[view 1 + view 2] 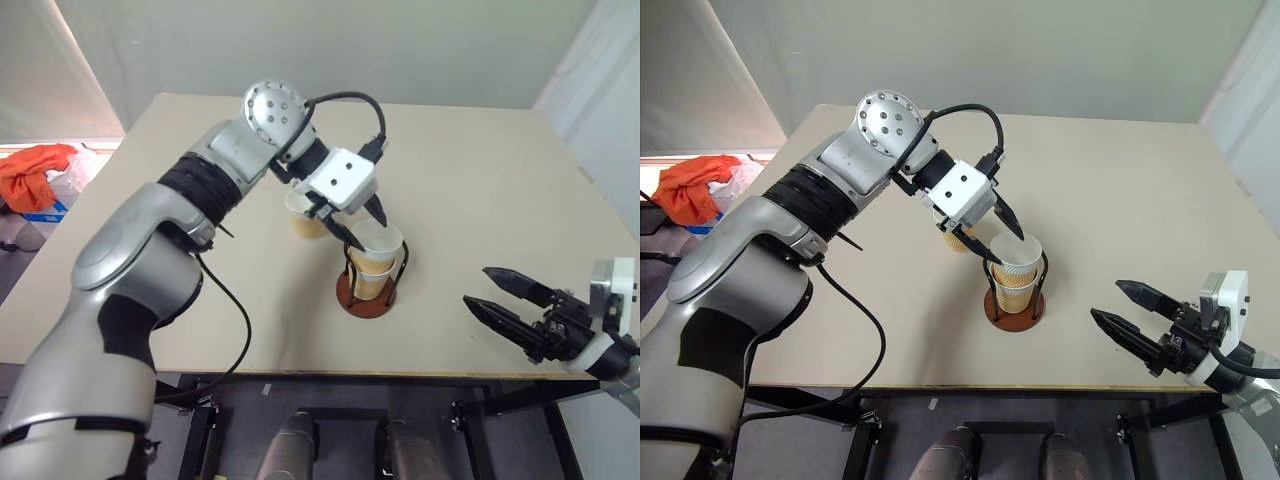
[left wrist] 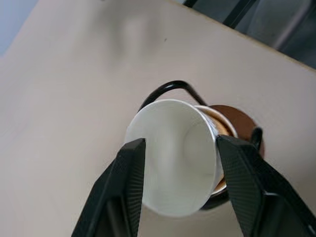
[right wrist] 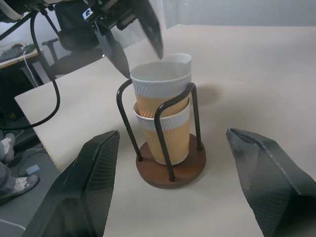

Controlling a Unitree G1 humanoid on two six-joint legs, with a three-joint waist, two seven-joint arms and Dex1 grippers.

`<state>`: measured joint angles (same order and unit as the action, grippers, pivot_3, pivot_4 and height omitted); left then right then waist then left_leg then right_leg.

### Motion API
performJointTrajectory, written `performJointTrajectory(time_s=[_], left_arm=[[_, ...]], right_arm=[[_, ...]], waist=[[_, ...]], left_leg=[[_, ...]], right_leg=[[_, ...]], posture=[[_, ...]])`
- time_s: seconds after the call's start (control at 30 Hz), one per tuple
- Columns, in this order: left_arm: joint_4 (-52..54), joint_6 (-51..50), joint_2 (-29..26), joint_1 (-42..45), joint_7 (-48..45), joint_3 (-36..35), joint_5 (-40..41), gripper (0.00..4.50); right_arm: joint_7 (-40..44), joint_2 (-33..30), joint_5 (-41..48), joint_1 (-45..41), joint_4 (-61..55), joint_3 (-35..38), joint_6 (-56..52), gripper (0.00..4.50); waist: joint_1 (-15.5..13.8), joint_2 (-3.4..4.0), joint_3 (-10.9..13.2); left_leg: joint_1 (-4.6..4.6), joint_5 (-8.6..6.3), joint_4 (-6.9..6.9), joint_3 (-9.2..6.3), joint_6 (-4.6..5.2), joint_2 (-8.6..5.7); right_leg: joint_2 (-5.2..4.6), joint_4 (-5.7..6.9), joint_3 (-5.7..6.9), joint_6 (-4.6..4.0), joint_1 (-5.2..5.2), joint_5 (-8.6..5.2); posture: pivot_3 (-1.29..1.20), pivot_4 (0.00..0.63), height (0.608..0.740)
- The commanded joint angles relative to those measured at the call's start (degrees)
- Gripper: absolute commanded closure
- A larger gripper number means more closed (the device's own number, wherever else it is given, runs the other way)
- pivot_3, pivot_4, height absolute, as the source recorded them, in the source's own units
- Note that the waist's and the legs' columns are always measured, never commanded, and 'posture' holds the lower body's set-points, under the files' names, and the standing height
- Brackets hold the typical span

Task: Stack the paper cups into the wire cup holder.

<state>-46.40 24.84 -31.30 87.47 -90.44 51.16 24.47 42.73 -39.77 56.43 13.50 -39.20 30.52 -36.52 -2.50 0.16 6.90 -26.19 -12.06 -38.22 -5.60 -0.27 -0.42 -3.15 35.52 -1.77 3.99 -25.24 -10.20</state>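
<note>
the near edge of the pale beige table runs across the head views, its matte top smooth and bare around the work; beneath it show black frame bars and dark floor. just inside that edge at the right, the right gripper hovers with its two ribbed black fingers spread wide, nothing between them. near the table's middle stands the wire cup holder, a round reddish-brown disc carrying two thin black wire loops. two paper cups sit nested inside it, ribbed tan sleeves under white rims, the upper one tilted. the left gripper comes down from above, its fingers parted either side of the upper cup's rim; whether they touch it cannot be told. a third cup stands just beyond, mostly hidden behind the left wrist. off the table's far left corner lies crumpled orange cloth on clutter cut off by the frame. pale curtain-like walls close the room behind
</note>
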Motion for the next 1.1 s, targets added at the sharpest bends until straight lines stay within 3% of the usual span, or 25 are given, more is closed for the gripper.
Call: performJointTrajectory(time_s=[0.03,0.23,0.4,0.5,0.93,1.1], left_arm=[[-7.32,0.09,0.58,1.83,-1.94,-7.30,-5.19,2.22],[-21.51,-0.50,-5.07,0.79,1.23,-15.04,-15.75,2.22],[-23.52,-5.79,-5.90,-0.33,-2.06,-21.23,-14.75,2.22],[-25.50,-6.63,-6.68,-0.80,-1.16,-22.91,-19.01,2.22],[-28.63,-9.14,0.24,-3.36,4.59,-30.63,-27.83,2.22],[-29.02,-7.95,1.92,-3.97,7.92,-30.30,-32.69,2.22]], right_arm=[[0.66,-1.43,-0.01,-3.38,0.98,-1.30,1.39,0.85],[-0.67,-1.39,2.21,-13.49,0.53,-9.06,0.01,0.85],[-2.47,-0.68,2.55,-19.49,0.96,-13.52,-0.78,0.85],[-1.51,-1.38,1.95,-19.65,1.88,-14.10,-0.65,0.85],[-5.56,-2.68,2.26,-17.83,-1.08,-13.17,-1.20,0.85],[-9.18,-3.13,1.05,-16.87,-1.98,-12.71,-1.24,0.85]], waist=[[0.04,0.01,0.00],[0.93,0.04,0.00],[-0.08,0.04,-0.01],[-0.98,0.01,-0.02],[-0.79,0.01,-0.01],[-0.68,0.01,-0.01]], left_leg=[[0.00,0.00,0.00,0.03,0.00,0.00],[0.06,0.02,0.05,0.11,-0.03,0.06],[-0.14,0.11,0.02,-0.02,-0.17,0.00],[-0.35,0.05,-0.14,-0.18,-0.09,-0.07],[-0.27,-0.04,-0.39,0.38,-0.02,-0.01],[-0.17,-0.09,-0.40,0.54,0.06,0.01]], right_leg=[[0.00,-0.07,-0.02,0.07,0.01,0.05],[0.05,-0.21,-0.03,0.35,-0.01,0.22],[0.10,-0.28,-0.01,0.37,-0.03,0.19],[0.04,-0.41,0.04,0.38,-0.06,0.24],[-0.05,-0.44,0.04,0.50,-0.07,0.38],[-0.07,-0.45,-0.04,0.53,-0.05,0.41]], posture=[[0.00,0.150,0.740],[0.00,0.150,0.740],[0.00,0.150,0.740],[0.00,0.150,0.740],[0.00,0.150,0.740],[0.00,0.150,0.740]])
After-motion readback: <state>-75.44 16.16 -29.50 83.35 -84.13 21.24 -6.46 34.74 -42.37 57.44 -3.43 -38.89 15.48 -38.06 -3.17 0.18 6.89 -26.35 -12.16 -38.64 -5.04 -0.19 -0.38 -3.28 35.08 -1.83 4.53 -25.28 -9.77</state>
